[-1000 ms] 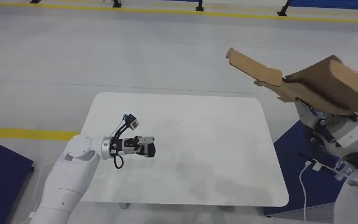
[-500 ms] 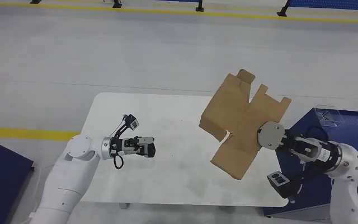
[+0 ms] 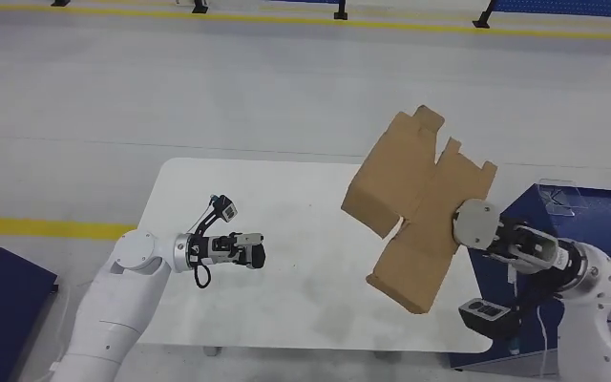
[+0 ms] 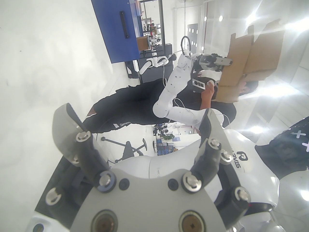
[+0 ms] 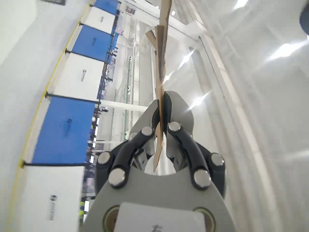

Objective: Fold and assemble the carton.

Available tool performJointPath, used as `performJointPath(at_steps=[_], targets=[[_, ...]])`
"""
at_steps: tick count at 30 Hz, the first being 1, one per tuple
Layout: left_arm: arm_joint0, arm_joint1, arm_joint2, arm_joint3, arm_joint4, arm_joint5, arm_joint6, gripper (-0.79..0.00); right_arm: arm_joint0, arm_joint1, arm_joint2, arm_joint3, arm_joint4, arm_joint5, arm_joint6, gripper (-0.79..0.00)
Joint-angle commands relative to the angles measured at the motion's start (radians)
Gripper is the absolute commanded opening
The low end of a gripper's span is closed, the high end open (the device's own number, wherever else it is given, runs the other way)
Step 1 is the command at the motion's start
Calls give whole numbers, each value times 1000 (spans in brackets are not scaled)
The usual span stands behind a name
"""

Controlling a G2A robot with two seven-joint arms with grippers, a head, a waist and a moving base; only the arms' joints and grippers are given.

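Brown cardboard, the still-flat carton (image 3: pixel 415 215) hangs in the air over the right edge of the white bench (image 3: pixel 315 191), its edge pinched between the closed fingers of the right gripper (image 5: pixel 162 98). Since half a second ago it has drifted slightly outward, toward the bench's right rim. The left gripper (image 3: pixel 260 251) stays over the bench's left part, fingers spread wide apart.

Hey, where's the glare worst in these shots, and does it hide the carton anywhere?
Left wrist view: ceiling-light flare washes one edge of the carton, and straight lines bow, wide-lens style. Right wrist view: bright streaks beside the carton, yet the right gripper shut on its edge reads plainly. Top view: even light, no glare on carton or table.
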Motion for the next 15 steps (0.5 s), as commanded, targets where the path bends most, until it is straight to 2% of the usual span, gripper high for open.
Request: performJointPath(at_steps=[1, 4, 5, 7, 8, 11, 15], targets=[[0, 0, 0, 0, 0, 0, 0, 0, 28, 1, 8, 12, 190, -124, 20, -785], [0, 0, 0, 0, 0, 0, 0, 0, 59, 1, 8, 37, 464, -308, 106, -785], [0, 0, 0, 0, 0, 0, 0, 0, 67, 1, -6, 48, 585, -401, 156, -785], [0, 0, 0, 0, 0, 0, 0, 0, 70, 2, -31, 56, 712, -523, 232, -785], [0, 0, 0, 0, 0, 0, 0, 0, 69, 5, -64, 56, 797, -640, 286, -785], [0, 0, 0, 0, 0, 0, 0, 0, 62, 8, -126, 78, 1005, -806, 386, -785], [0, 0, 0, 0, 0, 0, 0, 0, 13, 25, -247, 50, 1307, -833, 539, -785]])
